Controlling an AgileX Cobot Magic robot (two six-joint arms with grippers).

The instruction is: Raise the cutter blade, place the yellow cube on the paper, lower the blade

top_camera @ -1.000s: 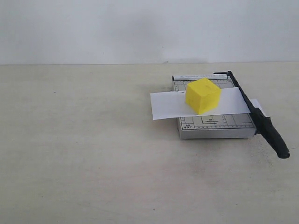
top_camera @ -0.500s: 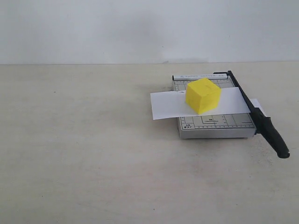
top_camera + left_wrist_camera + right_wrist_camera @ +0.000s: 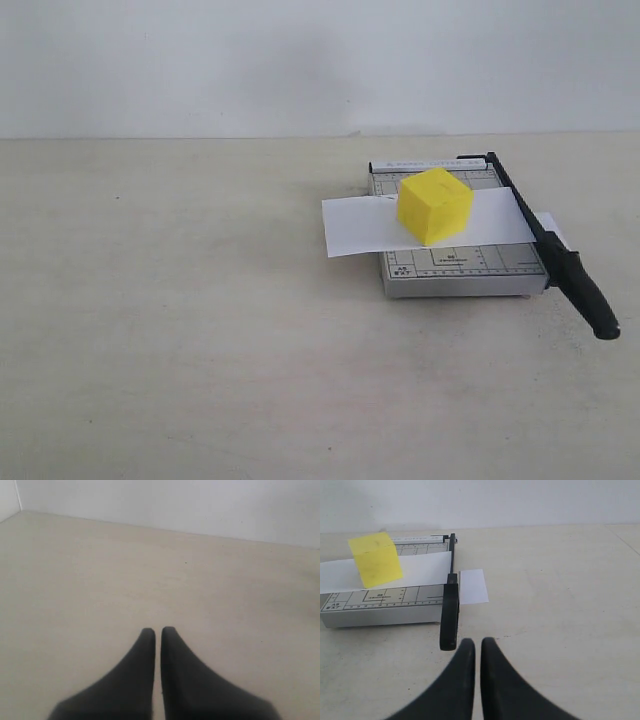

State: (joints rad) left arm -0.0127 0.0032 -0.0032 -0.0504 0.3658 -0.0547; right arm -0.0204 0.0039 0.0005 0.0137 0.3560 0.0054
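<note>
Right gripper (image 3: 477, 642): fingers together, nothing between them. It hangs well back from the handle end of the cutter blade (image 3: 449, 615), not touching, tips aimed to the right of the handle and board. Reads as a post-release pose, not a grip.

Left gripper (image 3: 156, 630): fingers also together and empty. Only bare table (image 3: 90, 580) shows in front of it, well apart from the work. Neither arm shows in the exterior view, so both are clear of the cutter.

Blade is down, flat along the right edge of the grey cutter board (image 3: 460, 265). The handle overhangs the board's near corner, which is the easy place to grab it.

Yellow cube (image 3: 434, 205) sits on the paper (image 3: 355, 225), over the middle of the board, one corner turned toward the exterior camera. My read is it's there as a weight, pinning the strip so the blade doesn't drag it.

The paper lies across the board, overhanging its left edge and running up to the blade. A small white piece (image 3: 473, 586) lies on the table just past the blade. It's offset from the main strip, so it looks like a cut-off end, though the blade hides the cut line.

Judging from layout, all three steps look done. You've nothing to hold; stay clear of the handle.
</note>
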